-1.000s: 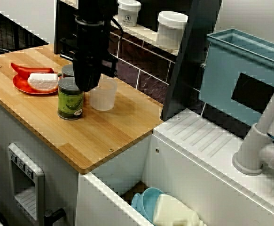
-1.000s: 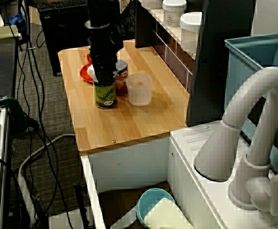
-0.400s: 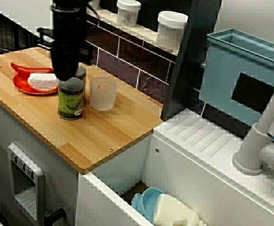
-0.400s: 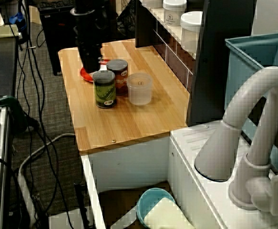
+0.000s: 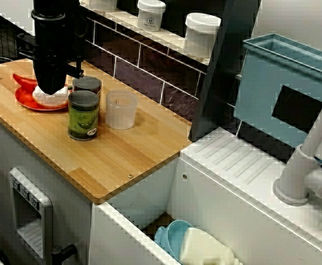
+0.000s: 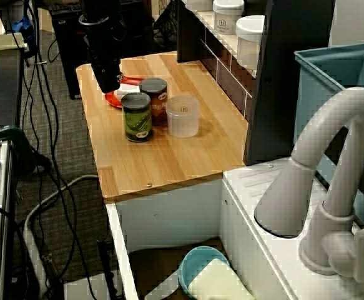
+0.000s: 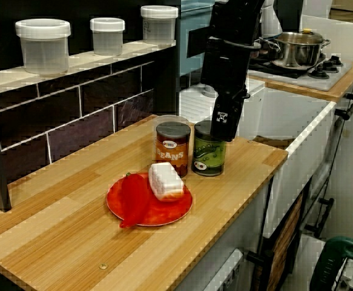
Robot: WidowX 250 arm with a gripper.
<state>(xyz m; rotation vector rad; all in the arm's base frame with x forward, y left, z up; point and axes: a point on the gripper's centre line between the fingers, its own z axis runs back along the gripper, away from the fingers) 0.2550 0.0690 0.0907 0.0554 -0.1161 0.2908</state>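
Over the surface's front half, at the end far from the sink, your claw hangs, its opening impossible to tell; the white block on the red plate lies just below, toward the surface's back edge.

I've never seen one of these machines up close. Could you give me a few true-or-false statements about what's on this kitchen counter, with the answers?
1. The red plate holds a white block and a red pepper. True.
2. The green can lies on its side. False: it stands upright, next to the beans can.
3. The clear cup stands on the wooden counter beside the cans. True.
4. The gripper grips the green can. False: it hangs by the red plate, apart from the can.
5. The sink has nothing in it. False: a blue bowl lies inside.
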